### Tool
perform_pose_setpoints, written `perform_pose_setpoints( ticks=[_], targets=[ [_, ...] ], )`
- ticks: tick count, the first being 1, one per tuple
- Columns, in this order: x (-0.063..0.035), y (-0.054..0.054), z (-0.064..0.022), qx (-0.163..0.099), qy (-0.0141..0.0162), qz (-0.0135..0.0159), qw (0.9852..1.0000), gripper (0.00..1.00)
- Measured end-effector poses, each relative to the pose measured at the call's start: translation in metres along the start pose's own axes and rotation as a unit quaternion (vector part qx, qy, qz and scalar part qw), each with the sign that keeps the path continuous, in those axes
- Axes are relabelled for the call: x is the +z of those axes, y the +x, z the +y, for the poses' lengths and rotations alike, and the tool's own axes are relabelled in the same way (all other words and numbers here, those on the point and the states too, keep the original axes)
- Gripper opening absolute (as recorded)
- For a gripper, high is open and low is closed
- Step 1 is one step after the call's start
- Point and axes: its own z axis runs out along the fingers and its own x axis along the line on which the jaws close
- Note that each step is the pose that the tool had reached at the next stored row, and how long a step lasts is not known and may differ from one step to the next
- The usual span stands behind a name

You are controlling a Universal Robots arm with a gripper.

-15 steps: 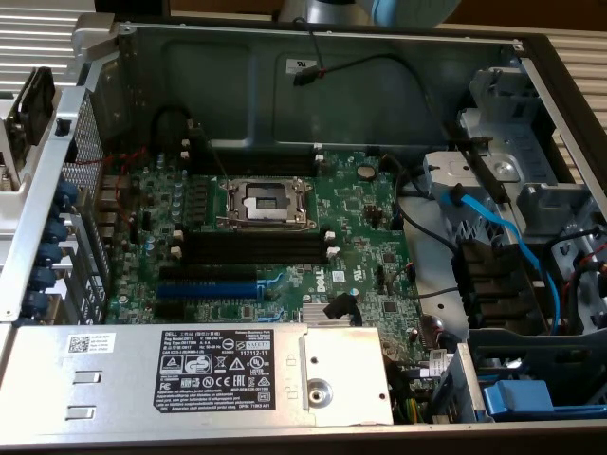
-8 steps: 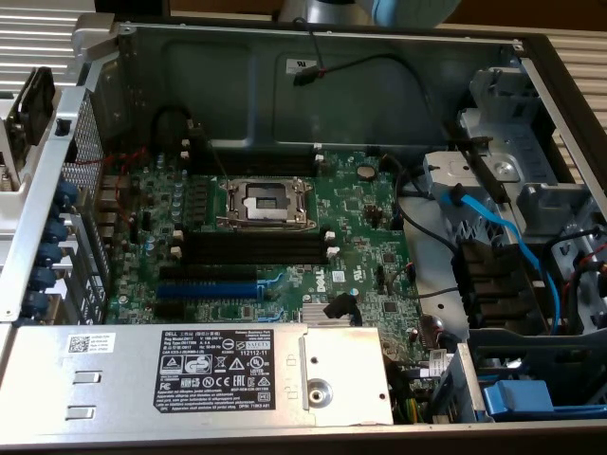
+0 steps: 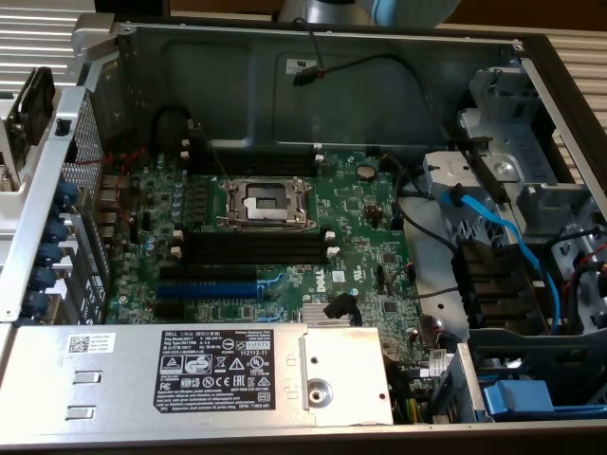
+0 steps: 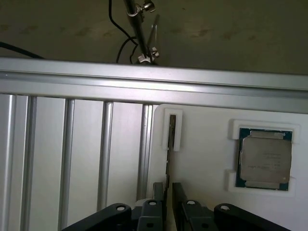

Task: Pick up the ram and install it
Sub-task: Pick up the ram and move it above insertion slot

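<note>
The ram (image 4: pixel 169 159) is a thin dark strip seen edge-on, its far end seated in the slot of a white holder tray (image 4: pixel 202 144). My gripper (image 4: pixel 169 192) has its two black fingers (image 4: pixel 158 197) close on either side of the strip's near end, not yet shut on it. In the exterior view, the open computer case holds a green motherboard (image 3: pixel 360 218) with black memory slots (image 3: pixel 251 248) below the processor socket (image 3: pixel 266 201) and more slots (image 3: pixel 248 163) above it.
A processor chip (image 4: pixel 265 161) sits in its own recess of the white tray beside the ram. A ribbed aluminium frame rail (image 4: pixel 144 82) runs across behind the tray. Inside the case are a power supply (image 3: pixel 190 374), blue cables (image 3: pixel 503 237) and drive bays (image 3: pixel 512 152).
</note>
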Motion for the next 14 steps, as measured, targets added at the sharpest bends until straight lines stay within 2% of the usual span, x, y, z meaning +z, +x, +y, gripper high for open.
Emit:
perform_pose_setpoints(
  ticks=[4, 5, 6, 14],
  targets=[
    [0.0000, 0.0000, 0.0000, 0.000, 0.0000, 0.0000, 1.0000, 0.20],
    [0.0000, 0.0000, 0.0000, 0.000, 0.0000, 0.0000, 1.0000, 0.13],
    [0.0000, 0.0000, 0.0000, 0.000, 0.0000, 0.0000, 1.0000, 0.13],
    [0.0000, 0.0000, 0.0000, 0.000, 0.0000, 0.0000, 1.0000, 0.13]
  ],
)
